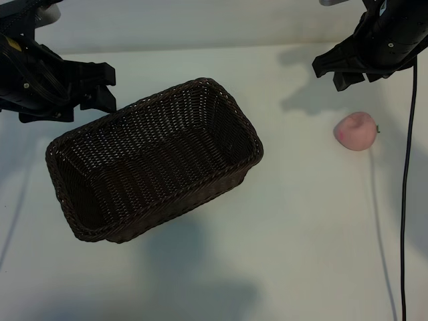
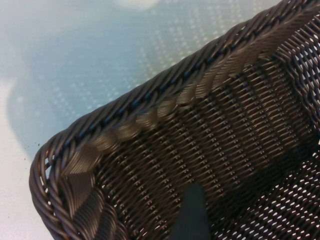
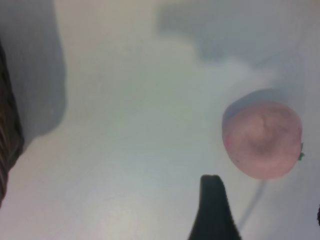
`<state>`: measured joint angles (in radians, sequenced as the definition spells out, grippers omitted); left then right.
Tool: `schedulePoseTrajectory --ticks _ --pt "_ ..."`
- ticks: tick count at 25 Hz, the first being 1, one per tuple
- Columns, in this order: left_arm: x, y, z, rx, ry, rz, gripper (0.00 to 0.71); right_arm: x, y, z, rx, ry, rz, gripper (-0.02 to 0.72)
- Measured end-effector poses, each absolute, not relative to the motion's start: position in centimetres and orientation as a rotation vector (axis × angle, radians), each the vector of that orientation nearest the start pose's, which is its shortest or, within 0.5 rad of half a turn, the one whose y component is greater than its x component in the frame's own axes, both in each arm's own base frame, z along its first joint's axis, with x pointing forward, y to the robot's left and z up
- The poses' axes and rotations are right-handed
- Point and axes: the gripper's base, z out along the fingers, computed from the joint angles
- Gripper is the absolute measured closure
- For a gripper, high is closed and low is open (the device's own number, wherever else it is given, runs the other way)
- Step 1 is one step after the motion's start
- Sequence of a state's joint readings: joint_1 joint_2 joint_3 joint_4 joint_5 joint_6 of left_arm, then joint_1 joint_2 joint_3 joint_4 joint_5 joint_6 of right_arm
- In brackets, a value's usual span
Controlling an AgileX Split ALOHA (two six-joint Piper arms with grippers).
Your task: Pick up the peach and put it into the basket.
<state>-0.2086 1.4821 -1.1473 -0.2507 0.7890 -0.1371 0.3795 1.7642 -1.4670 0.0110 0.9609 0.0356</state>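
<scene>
Black and angular, the left gripper (image 1: 100,83) hangs at the far left of the exterior view, above the table beside the back left corner of the large rectangular dark-brown woven wicker basket (image 1: 200,90); its jaws stand apart and hold nothing. In the left wrist view the basket's corner (image 2: 85,155) fills most of the frame, showing a thick braided rim over a tight lattice of thin strands.

Next along, the basket sits askew on the smooth white table (image 1: 301,234), its long sides running diagonally. It has rounded corners and deep walls that slope inward to a flat woven floor. Nothing lies inside it.

Farther right, well apart from the basket, the small round pale-pink peach (image 1: 356,130) rests on the bare table. Its skin looks matte, with a darker pink blush on one side and a tiny green stem on the other. The right wrist view shows it (image 3: 262,140) from above, with a shallow dimple at its middle.

Just behind the peach, the black right gripper (image 1: 341,69) hovers with its jaws released, clear of the fruit.
</scene>
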Motion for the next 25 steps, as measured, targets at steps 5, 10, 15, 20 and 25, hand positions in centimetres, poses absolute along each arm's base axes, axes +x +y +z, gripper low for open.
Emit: schedulePoseTrajectory --ticks 5,10,15,20,25 --pt "29.87 -7.96 29.12 -0.077 2.625 -0.417 0.120 35.02 14.05 27.81 -0.464 2.710 0.129 0.219" --pt "29.87 -7.96 29.12 -0.077 2.625 -0.417 0.120 35.02 14.05 27.81 -0.464 2.710 0.129 0.219" --pt "29.87 -7.96 29.12 -0.077 2.625 -0.417 0.120 35.02 14.05 27.81 -0.463 2.710 0.129 0.219" --pt "29.87 -7.96 29.12 -0.077 2.625 -0.417 0.120 35.02 14.05 27.81 -0.463 2.710 0.129 0.219" --pt "30.02 -7.96 29.20 -0.079 2.606 -0.418 0.120 35.02 14.05 27.81 -0.465 2.710 0.129 0.219"
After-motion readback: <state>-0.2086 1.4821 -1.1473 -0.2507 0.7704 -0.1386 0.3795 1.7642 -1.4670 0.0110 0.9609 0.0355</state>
